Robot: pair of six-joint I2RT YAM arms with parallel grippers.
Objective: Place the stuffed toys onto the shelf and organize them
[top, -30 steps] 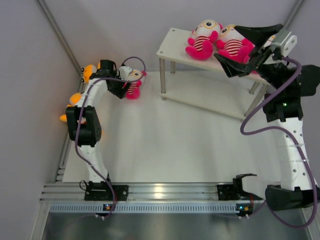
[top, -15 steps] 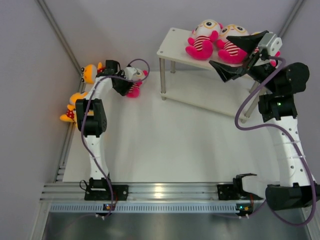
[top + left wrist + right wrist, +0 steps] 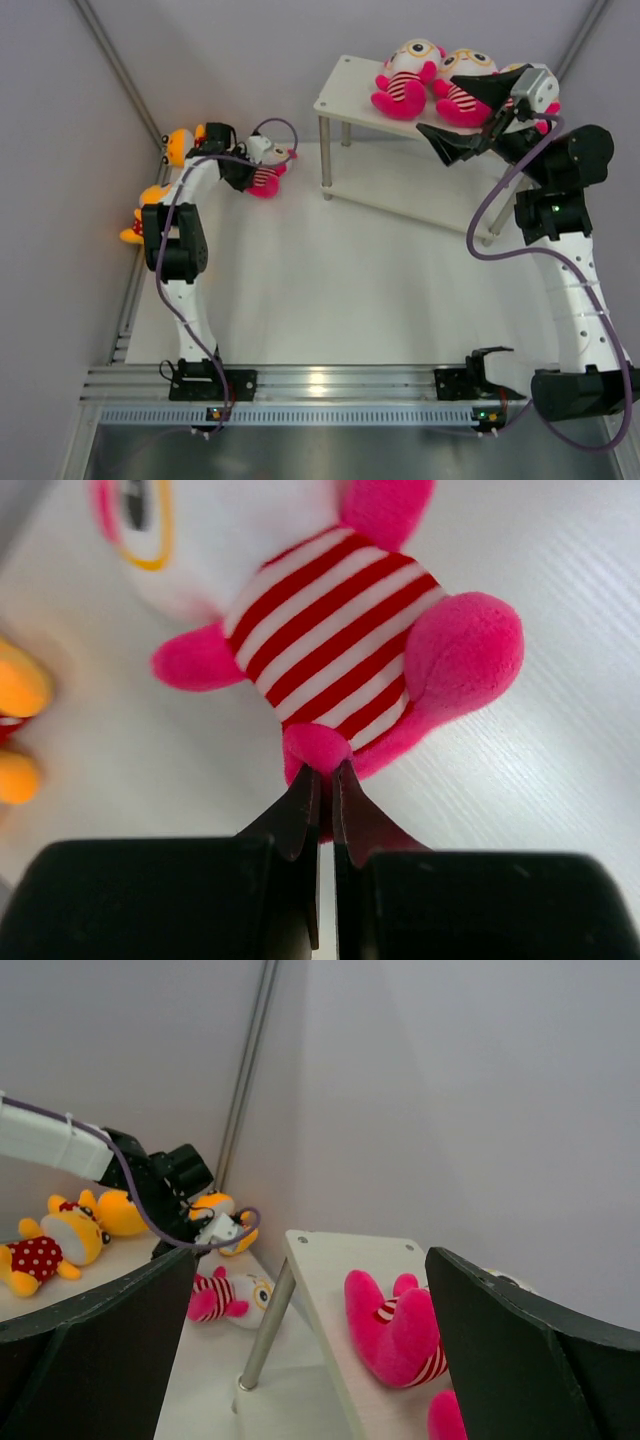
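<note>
Snapped left gripper [image 3: 322, 780] shut since a second ago, from spread to pinched on one foot of pink striped doll [image 3: 335, 640]. Doll on table [image 3: 330, 290], left of shelf [image 3: 345, 95]. Grab made, so lift and carry probably next. Shifted right gripper [image 3: 468, 115] slightly left versus earlier frame. Jaws spread wide, empty, over shelf's right end beside three pink dolls [image 3: 432, 78] up top.
</note>
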